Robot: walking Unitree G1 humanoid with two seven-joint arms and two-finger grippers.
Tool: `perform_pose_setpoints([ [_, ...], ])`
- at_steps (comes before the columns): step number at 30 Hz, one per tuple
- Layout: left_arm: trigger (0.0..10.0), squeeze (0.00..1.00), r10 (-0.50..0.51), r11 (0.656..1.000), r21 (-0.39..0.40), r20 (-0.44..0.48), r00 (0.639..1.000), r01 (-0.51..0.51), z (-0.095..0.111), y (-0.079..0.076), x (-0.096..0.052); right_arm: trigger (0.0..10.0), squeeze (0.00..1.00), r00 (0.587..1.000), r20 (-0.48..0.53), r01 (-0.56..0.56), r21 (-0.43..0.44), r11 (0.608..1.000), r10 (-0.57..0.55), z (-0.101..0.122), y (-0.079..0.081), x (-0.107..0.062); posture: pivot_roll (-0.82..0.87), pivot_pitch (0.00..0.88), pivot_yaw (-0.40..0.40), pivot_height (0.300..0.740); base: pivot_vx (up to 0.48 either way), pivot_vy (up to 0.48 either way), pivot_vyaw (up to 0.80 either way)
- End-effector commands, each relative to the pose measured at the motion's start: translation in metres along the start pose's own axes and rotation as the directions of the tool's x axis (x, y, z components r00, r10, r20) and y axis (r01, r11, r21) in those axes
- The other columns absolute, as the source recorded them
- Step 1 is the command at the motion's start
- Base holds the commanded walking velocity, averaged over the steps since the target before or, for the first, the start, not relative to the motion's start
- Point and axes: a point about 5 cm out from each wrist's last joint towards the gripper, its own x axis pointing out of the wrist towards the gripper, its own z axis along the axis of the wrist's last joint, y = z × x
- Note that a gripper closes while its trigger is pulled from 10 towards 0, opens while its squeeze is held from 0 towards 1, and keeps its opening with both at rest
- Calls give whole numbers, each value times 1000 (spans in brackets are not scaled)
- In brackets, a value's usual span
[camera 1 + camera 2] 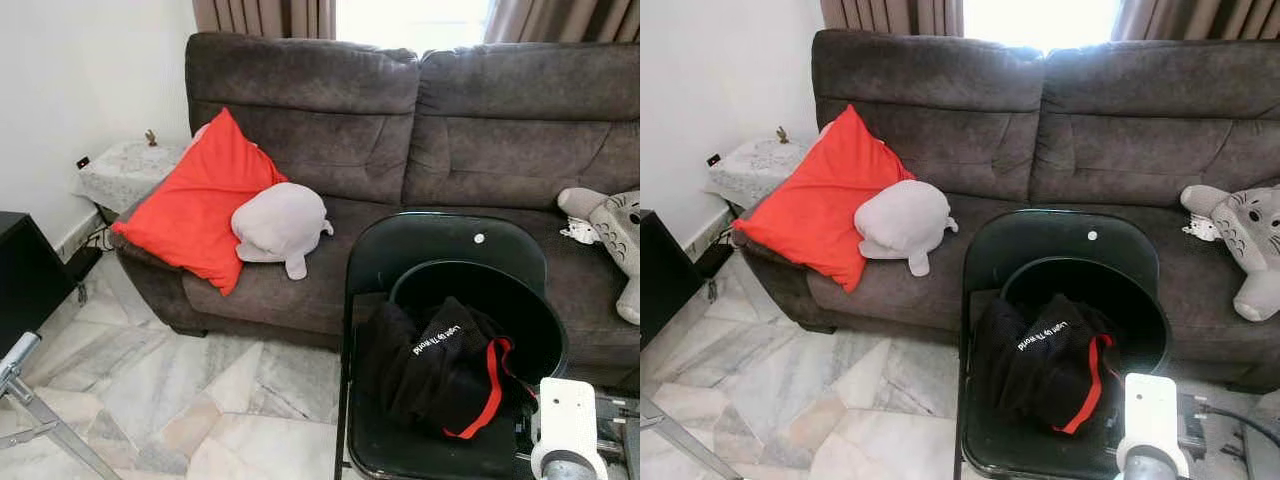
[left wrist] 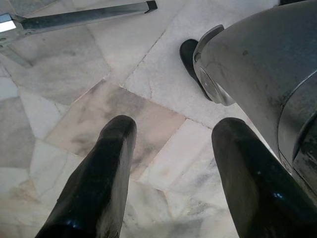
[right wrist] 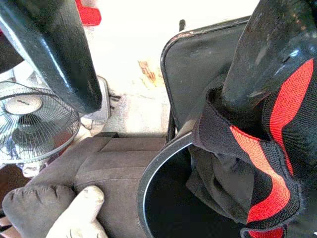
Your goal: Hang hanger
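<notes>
At my far left a black cabinet [image 1: 25, 275] stands against the white wall, with a silver metal frame [image 1: 30, 410] slanting over the marble floor [image 1: 190, 400] below it. My left gripper [image 2: 173, 183] hangs above that floor, its two black fingers [image 2: 101, 183] spread apart with nothing between them; in the left wrist view a silver bar [image 2: 84, 15] of the same kind lies on the tiles beyond them.

Further right, a small lace-covered side table [image 1: 125, 170] sits in the corner beside the dark grey sofa [image 1: 400, 120]. A red cushion [image 1: 195, 200] leans in the sofa's left corner, and a pale grey plush [image 1: 280, 225] rests against it on the seat.

In front of the sofa stands a black folding chair [image 1: 440, 245]. A black garment with red trim [image 1: 445, 375] hangs bunched over the rim of a black bin at the chair. I cannot make out a hanger anywhere.

My right gripper [image 3: 163, 64] is low beside the chair, its fingers [image 3: 54, 54] spread wide; one finger touches the garment's red-striped edge, but nothing is pinched. A fan [image 3: 34, 124] shows behind them in the right wrist view.

At the far right a grey and white plush toy [image 1: 620, 235] sits on the sofa.
</notes>
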Motion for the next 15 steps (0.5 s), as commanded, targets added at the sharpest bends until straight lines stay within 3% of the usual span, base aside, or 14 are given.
perform_pose_setpoints([
  [1, 10000, 0, 1, 1000, 11, -23, 1000, -1, -5, 2, -1, 10000, 0, 999, -10, 47, 23, 999, -47, -4, -4, -1, -20, 0, 53, 740, 0, 0, 0],
  [5, 10000, 0, 0, 1000, 14, -23, 1000, 0, -5, 2, -1, 10000, 0, 998, -42, 47, 61, 997, -44, -8, -5, 0, -22, 0, 56, 740, 0, 0, 0],
  [9, 10000, 0, 0, 1000, 14, -24, 1000, 0, -5, 2, -1, 10000, 0, 1000, -2, -30, 50, 998, 30, 1, 5, 2, -22, 0, 56, 740, 0, 0, 0],
  [15, 10000, 0, 0, 1000, 13, -24, 1000, 0, -5, 2, -1, 10000, 0, 999, 19, -52, 45, 998, 51, 9, 9, 8, -18, 0, 55, 740, 0, 0, 0],
])
